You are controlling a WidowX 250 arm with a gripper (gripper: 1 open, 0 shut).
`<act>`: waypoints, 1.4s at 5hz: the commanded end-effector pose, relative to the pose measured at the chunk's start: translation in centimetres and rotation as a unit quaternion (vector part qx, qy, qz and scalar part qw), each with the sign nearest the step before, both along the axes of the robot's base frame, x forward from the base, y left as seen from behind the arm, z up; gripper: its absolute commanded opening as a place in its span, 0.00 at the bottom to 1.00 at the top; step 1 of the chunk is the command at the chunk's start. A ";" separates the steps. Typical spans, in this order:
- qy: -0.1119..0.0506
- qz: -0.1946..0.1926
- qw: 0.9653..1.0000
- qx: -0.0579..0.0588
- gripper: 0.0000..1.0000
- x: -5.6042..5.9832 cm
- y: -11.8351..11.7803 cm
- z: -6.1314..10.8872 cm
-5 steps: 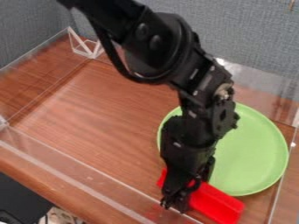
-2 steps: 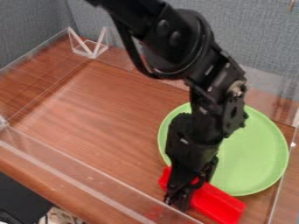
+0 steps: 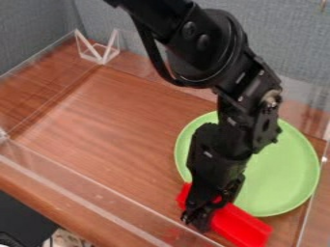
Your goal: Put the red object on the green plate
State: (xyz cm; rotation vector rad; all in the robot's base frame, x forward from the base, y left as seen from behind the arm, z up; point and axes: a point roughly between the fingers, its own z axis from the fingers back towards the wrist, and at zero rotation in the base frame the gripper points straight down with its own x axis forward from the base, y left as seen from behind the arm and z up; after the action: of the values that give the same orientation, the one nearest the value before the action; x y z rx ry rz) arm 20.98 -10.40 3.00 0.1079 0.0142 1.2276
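Observation:
The red object lies flat on the wooden table at the front, just off the near left rim of the green plate. My black gripper points straight down onto the red object's left end, with its fingertips at the block. The dark fingers hide that end, so I cannot tell whether they clamp the block or only straddle it. The arm rises over the plate's left half and hides part of it.
A clear plastic wall runs along the table's front and sides, close to the red object. A small clear stand sits at the back left. Bare wooden tabletop stretches to the left of the arm.
The upper arm has swung a little to the right and the wrist has rolled slightly. The gripper stays at the red object's left end, and the block has not visibly moved.

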 end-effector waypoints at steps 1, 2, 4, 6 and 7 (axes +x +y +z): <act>-0.013 -0.090 0.996 -0.004 0.00 -0.2 -1.3 1.6; -0.014 -0.119 0.993 -0.001 0.00 -0.2 -1.2 1.7; -0.016 -0.076 0.997 0.004 0.00 1.4 1.1 1.7; -0.020 -0.046 0.999 0.007 0.00 3.0 1.2 2.0; -0.021 -0.040 0.999 0.007 0.00 3.8 0.0 2.1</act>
State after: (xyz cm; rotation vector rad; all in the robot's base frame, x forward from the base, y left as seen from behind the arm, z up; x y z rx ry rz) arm 24.06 -9.71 4.03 0.1326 -0.0103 1.1555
